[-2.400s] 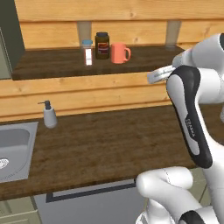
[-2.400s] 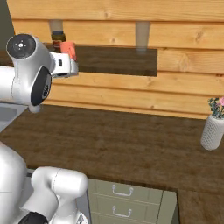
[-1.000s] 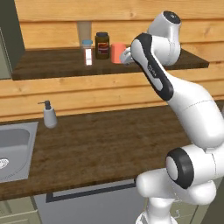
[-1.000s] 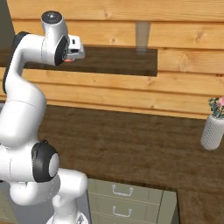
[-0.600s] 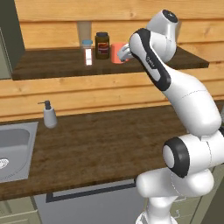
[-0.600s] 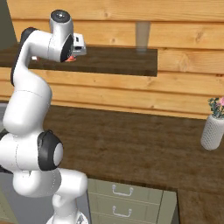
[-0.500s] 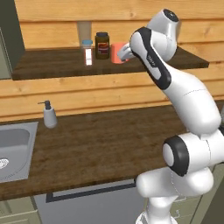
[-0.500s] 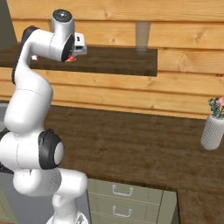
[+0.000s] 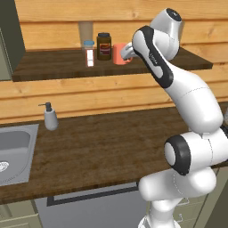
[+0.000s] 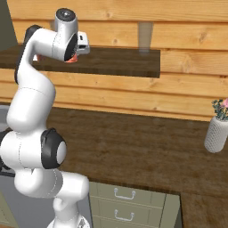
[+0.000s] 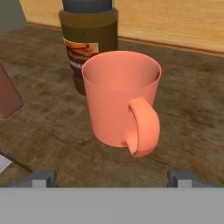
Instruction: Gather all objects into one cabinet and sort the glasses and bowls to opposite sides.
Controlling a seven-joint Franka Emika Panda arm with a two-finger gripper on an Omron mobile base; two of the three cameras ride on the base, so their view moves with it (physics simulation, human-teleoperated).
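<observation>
On shelf point(image 9: 58, 67): mug point(image 11: 121, 99) before jar point(image 11: 89, 41); jar label unreadable.

We see a kitchen: a steel sink point(image 9: 13, 151) and soap dispenser point(image 9: 50, 118) set in a dark wooden tabletop point(image 9: 107, 147), drawers point(image 10: 129, 196) below, and a plank wall carrying a shelf point(image 9: 58, 67).

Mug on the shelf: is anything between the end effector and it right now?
Nothing visible. In the hand view the mug sits straight ahead of the open end effector, handle facing it, with bare shelf between. The brown jar stands behind the mug.
</observation>
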